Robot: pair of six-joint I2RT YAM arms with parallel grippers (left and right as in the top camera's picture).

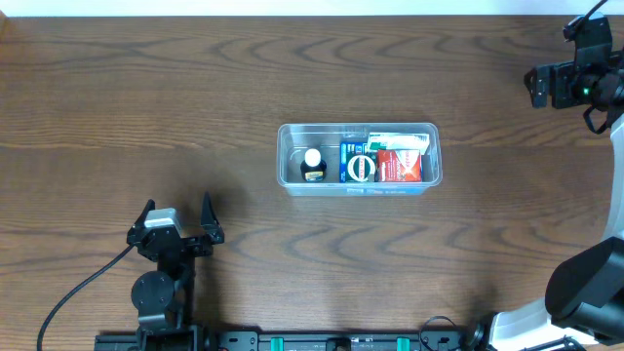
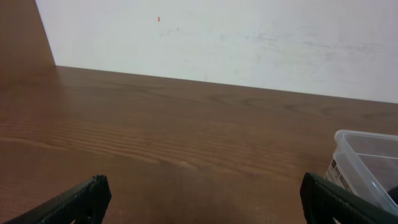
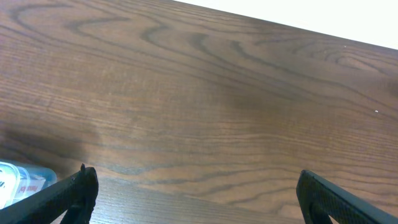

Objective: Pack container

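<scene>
The clear container (image 1: pixel 285 156) sits mid-table. It holds a small white-capped bottle (image 1: pixel 312 163), a blue packet (image 1: pixel 358 167), a red packet (image 1: pixel 401 167) and a green-and-white packet (image 1: pixel 398 141). My left gripper (image 1: pixel 177 208) is open and empty, near the front left, well apart from the container. In the left wrist view its jaws (image 2: pixel 202 205) are spread wide over bare wood, and the container's corner (image 2: pixel 364 158) shows at the right edge. My right gripper (image 1: pixel 537 86) is at the far right back. It is open and empty over bare wood in the right wrist view (image 3: pixel 199 199).
The table is dark wood (image 1: pixel 195 88). A white wall (image 2: pixel 217 37) stands behind its far edge. The clear container's corner shows at the lower left of the right wrist view. A black cable (image 1: pixel 78 292) trails from the left arm.
</scene>
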